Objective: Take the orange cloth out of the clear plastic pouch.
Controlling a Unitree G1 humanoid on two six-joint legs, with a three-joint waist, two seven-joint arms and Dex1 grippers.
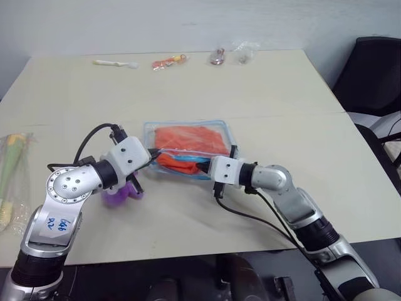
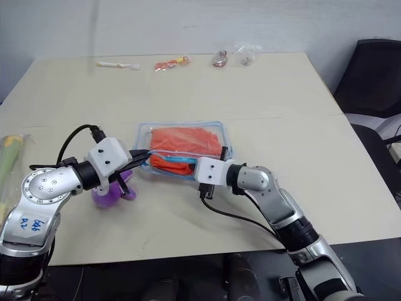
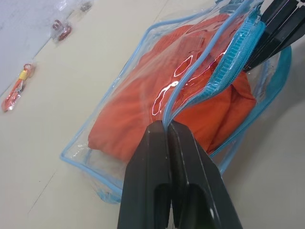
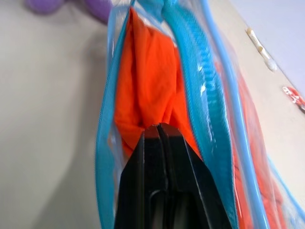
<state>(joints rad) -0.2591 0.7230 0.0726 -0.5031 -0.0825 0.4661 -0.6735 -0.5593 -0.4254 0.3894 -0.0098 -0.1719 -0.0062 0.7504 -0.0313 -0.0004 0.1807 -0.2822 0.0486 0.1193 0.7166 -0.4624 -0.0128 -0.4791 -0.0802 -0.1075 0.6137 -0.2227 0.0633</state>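
The clear plastic pouch (image 1: pixel 185 123) with light blue trim lies on the table in front of me, its zipper mouth facing me and gaping. The orange cloth (image 1: pixel 189 137) is inside it, bunched at the mouth. My left gripper (image 1: pixel 153 152) comes in from the left and is shut on the upper lip of the pouch's opening (image 3: pixel 188 81). My right gripper (image 1: pixel 202 166) reaches into the mouth from the right and is shut on nothing, its tips against the orange cloth (image 4: pixel 147 90), between the two zipper edges (image 4: pixel 190 86).
A purple plush toy (image 1: pixel 116 195) lies under my left wrist. Along the far edge sit a white stick-like item (image 1: pixel 116 63), an orange packet (image 1: pixel 169 61) and small clear bags (image 1: pixel 244 51). A bagged yellow-green item (image 1: pixel 9 172) lies far left. A black chair (image 1: pixel 373 69) stands at the right.
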